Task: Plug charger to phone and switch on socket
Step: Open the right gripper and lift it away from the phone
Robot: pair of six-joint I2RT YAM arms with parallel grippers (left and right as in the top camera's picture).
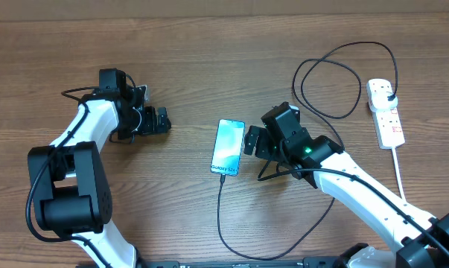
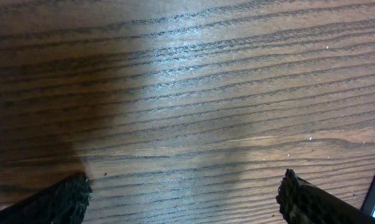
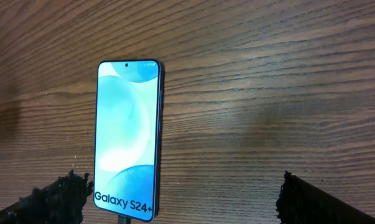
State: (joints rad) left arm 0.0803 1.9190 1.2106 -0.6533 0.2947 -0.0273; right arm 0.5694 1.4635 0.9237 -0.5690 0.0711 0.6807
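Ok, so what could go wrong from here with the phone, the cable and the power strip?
1. The right claw stands open right beside the phone; swinging away could knock the phone and strain the connector at its bottom edge.
2. The charger cable loops round and seems to pass under the right arm; reaching for the socket could drag it out.
3. The switches sit near the plug head; a wide claw might bump it.
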